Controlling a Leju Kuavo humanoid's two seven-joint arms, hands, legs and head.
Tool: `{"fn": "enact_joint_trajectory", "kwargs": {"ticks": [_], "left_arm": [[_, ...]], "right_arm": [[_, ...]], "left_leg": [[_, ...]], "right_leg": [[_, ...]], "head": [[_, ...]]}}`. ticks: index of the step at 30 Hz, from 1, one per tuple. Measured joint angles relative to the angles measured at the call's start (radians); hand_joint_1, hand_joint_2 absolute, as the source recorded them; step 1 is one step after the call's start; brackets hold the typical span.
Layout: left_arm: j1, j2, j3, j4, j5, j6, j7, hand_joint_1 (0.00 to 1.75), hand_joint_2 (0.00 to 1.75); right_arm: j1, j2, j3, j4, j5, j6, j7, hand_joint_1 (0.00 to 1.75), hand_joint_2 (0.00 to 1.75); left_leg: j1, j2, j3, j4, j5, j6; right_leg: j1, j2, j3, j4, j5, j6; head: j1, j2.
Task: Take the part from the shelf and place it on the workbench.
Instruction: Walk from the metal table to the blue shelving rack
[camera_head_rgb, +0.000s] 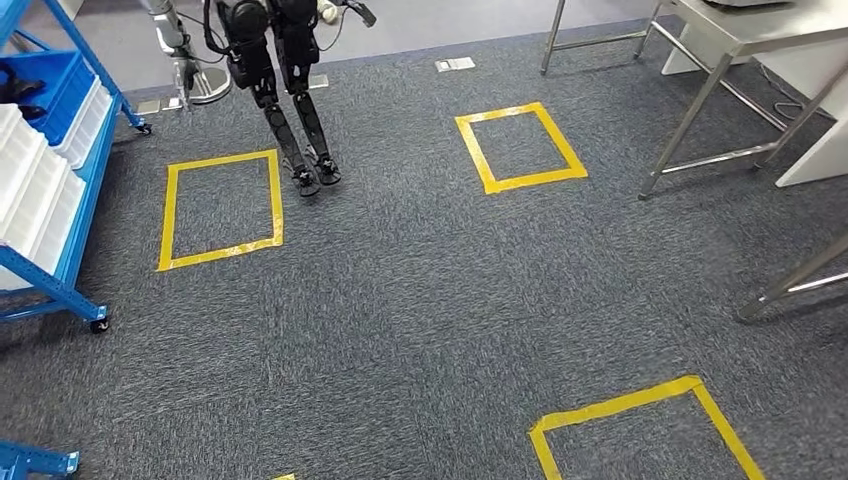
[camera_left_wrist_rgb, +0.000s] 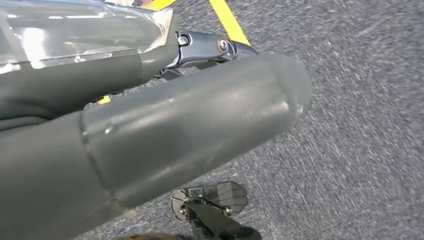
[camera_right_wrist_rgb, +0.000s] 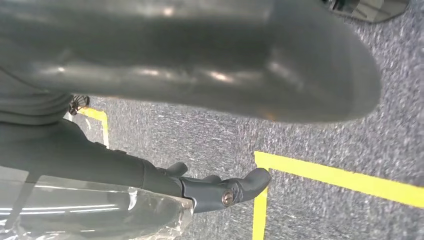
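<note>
You seem to be in the walking step, on the grey carpet (camera_head_rgb: 420, 300) between the blue metal shelf (camera_head_rgb: 60, 290) at the frame's left edge and the white steel-legged bench (camera_head_rgb: 740, 40) at upper right. Clear crinkled plastic (camera_left_wrist_rgb: 75, 30) (camera_right_wrist_rgb: 100, 215) lies against the left hand (camera_left_wrist_rgb: 150, 145) and the right hand (camera_right_wrist_rgb: 200, 60). I cannot tell whether either hand grips it, or whether it is the part. Confirm this before you head for the bench.

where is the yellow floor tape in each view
head view: yellow tape forms squares on the floor, at upper left, upper middle and lower right.
left wrist view: a strip runs just past the left hand.
right wrist view: a taped corner lies beyond the right hand.
shared landmark: the grey carpet under the tape.
</note>
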Motion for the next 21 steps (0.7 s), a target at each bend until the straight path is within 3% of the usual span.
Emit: {"fn": "enact_joint_trajectory", "kwargs": {"ticks": [1, 3, 5, 6, 7, 9, 10, 12, 14, 16, 18, 20, 21], "left_arm": [[0.000, -0.001, -0.001, 0.000, -0.002, 0.000, 0.000, 0.00, 0.00], [-0.002, -0.001, -0.002, 0.000, -0.005, -0.001, -0.001, 0.00, 0.00], [-0.003, -0.001, -0.004, 0.000, -0.008, -0.003, -0.001, 0.00, 0.00], [-0.003, -0.002, -0.004, 0.000, -0.010, -0.005, 0.000, 0.00, 0.00], [-0.002, -0.002, -0.004, 0.001, -0.012, -0.007, 0.002, 0.00, 0.00], [-0.002, -0.004, -0.006, 0.002, -0.016, -0.011, 0.009, 0.00, 0.00], [-0.002, -0.005, -0.006, 0.003, -0.018, -0.012, 0.013, 0.00, 0.00], [-0.002, -0.005, -0.008, 0.003, -0.020, -0.017, 0.018, 0.00, 0.00], [0.000, -0.005, -0.009, 0.004, -0.020, -0.023, 0.020, 0.00, 0.00], [0.002, -0.005, -0.009, 0.004, -0.020, -0.024, 0.021, 0.00, 0.00], [0.001, -0.006, -0.009, 0.004, -0.020, -0.024, 0.021, 0.00, 0.00], [0.001, -0.007, -0.010, 0.004, -0.020, -0.025, 0.022, 0.00, 0.00], [0.001, -0.008, -0.010, 0.004, -0.021, -0.025, 0.024, 0.00, 0.00]], "right_arm": [[-0.001, 0.000, 0.000, 0.000, -0.001, 0.000, 0.000, 0.00, 0.00], [0.001, -0.001, 0.000, 0.000, -0.006, -0.001, 0.001, 0.00, 0.00], [0.005, -0.002, 0.000, 0.000, -0.010, -0.001, 0.001, 0.00, 0.00], [0.006, -0.002, 0.000, 0.000, -0.011, -0.001, 0.002, 0.00, 0.00], [0.007, -0.003, 0.000, 0.000, -0.011, -0.001, 0.002, 0.00, 0.00], [0.006, -0.006, 0.000, 0.000, -0.011, -0.001, 0.005, 0.00, 0.00], [0.006, -0.007, 0.000, 0.001, -0.010, 0.000, 0.006, 0.00, 0.00], [0.005, -0.006, 0.000, 0.002, -0.007, 0.002, 0.009, 0.00, 0.00], [0.004, -0.006, 0.000, 0.003, -0.002, 0.006, 0.011, 0.00, 0.00], [0.003, -0.007, 0.000, 0.003, -0.001, 0.009, 0.012, 0.00, 0.00], [0.005, -0.007, 0.000, 0.003, 0.000, 0.009, 0.012, 0.00, 0.00], [0.007, -0.008, 0.000, 0.003, 0.000, 0.009, 0.012, 0.00, 0.00], [0.008, -0.008, 0.000, 0.003, 0.000, 0.009, 0.012, 0.00, 0.00]], "left_leg": [[0.003, -0.008, 0.003, -0.005, 0.004, 0.006], [0.006, -0.023, 0.006, -0.010, 0.008, 0.015], [0.006, -0.044, 0.005, -0.009, 0.008, 0.017], [0.006, -0.055, 0.005, -0.009, 0.009, 0.016], [0.007, -0.065, 0.005, -0.008, 0.009, 0.016], [0.009, -0.085, 0.006, -0.004, 0.007, 0.010], [0.008, -0.093, 0.005, 0.000, 0.005, 0.004], [0.005, -0.105, 0.002, 0.005, 0.003, -0.009], [0.006, -0.112, -0.002, 0.004, 0.005, -0.018], [0.011, -0.093, -0.013, 0.027, -0.011, -0.025], [0.013, -0.059, -0.056, 0.122, -0.070, -0.032], [0.014, -0.044, -0.117, 0.250, -0.130, -0.035], [0.014, -0.041, -0.135, 0.287, -0.139, -0.034]], "right_leg": [[-0.001, 0.017, -0.009, 0.023, -0.013, 0.001], [-0.007, 0.057, -0.056, 0.126, -0.062, -0.002], [-0.011, 0.068, -0.119, 0.249, -0.105, -0.002], [-0.014, 0.069, -0.135, 0.274, -0.107, 0.004], [-0.017, 0.070, -0.130, 0.257, -0.090, 0.015], [-0.028, 0.084, -0.076, 0.129, -0.029, 0.039], [-0.030, 0.096, -0.050, 0.066, -0.003, 0.043], [-0.030, 0.111, -0.027, 0.010, 0.019, 0.036], [-0.027, 0.103, -0.025, 0.011, 0.024, 0.018], [-0.027, 0.092, -0.025, 0.009, 0.029, 0.005], [-0.024, 0.078, -0.027, 0.007, 0.032, -0.007], [-0.019, 0.061, -0.030, 0.007, 0.031, -0.014], [-0.016, 0.053, -0.031, 0.007, 0.030, -0.014]], "head": [[0.001, 0.000], [0.003, 0.000], [0.004, 0.000], [0.004, 0.000], [0.004, 0.000], [0.004, 0.000], [0.005, 0.000], [0.005, 0.000], [0.005, 0.000], [0.004, 0.000], [0.002, 0.000], [0.000, 0.000], [0.000, 0.000]]}}
